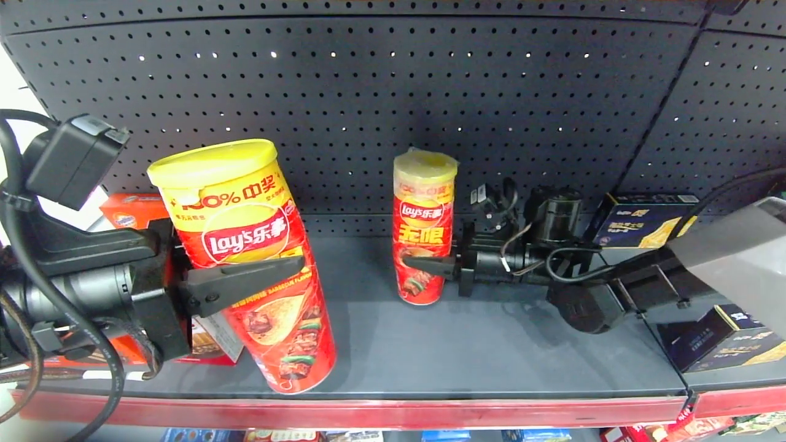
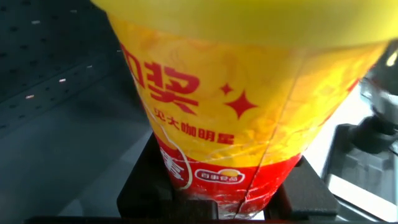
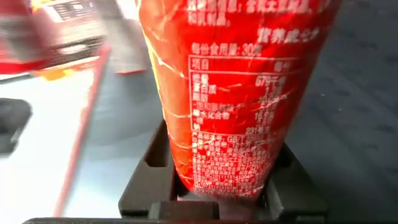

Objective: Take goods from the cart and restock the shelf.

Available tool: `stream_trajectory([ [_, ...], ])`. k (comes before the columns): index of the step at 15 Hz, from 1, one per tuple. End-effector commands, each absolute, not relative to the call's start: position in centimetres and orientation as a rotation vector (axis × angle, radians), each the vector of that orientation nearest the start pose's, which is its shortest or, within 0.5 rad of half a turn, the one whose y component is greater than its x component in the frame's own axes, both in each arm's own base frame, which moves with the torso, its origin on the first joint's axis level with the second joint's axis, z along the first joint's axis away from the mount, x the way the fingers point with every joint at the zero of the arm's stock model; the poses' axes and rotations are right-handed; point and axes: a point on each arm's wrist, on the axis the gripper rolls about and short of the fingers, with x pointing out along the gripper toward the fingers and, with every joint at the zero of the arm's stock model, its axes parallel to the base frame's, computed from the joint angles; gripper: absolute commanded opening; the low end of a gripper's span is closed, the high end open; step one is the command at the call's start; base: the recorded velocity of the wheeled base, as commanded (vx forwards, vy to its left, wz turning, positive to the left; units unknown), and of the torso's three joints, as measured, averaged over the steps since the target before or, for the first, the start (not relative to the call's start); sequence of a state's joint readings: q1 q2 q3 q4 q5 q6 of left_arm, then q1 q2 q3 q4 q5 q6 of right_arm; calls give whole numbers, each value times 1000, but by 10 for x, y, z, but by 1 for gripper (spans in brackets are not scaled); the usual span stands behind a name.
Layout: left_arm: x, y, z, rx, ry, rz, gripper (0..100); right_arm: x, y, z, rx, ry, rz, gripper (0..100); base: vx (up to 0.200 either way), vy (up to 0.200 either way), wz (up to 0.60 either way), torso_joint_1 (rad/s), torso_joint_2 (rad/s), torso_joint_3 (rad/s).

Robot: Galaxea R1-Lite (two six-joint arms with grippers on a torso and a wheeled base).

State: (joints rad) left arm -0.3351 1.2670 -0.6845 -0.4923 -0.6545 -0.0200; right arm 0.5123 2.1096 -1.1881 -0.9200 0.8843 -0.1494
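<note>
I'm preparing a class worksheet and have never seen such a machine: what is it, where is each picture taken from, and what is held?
It is a two-armed robot restocking a shop shelf. The wide picture comes from its head camera; the other two from cameras on its wrists. The left gripper clamps a large crisp can, tilted, near the shelf's front edge. The right gripper clamps a smaller can, upright, farther back. An orange box lies at left, dark boxes at right.
</note>
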Motion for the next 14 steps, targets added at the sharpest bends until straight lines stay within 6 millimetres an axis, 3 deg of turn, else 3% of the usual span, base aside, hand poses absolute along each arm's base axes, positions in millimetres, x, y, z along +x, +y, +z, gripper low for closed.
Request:
stream_trajectory([
  [1,179,-73,247,-32,90,-971,0,303,213,190,-133,-130,1388,0,0,0,0,0,0,0],
  [4,178,-73,249,-30,79,-971,0,272,210,177,-134,-175,1389,0,0,0,0,0,0,0],
  [8,174,-71,249,-31,75,-972,0,253,197,142,-127,-132,1403,0,0,0,0,0,0,0],
  [11,174,-71,249,-31,75,-972,0,252,196,135,-126,-123,1406,0,0,0,0,0,0,0],
  [14,174,-71,250,-30,72,-970,0,263,199,120,-123,-89,1402,0,0,0,0,0,0,0],
])
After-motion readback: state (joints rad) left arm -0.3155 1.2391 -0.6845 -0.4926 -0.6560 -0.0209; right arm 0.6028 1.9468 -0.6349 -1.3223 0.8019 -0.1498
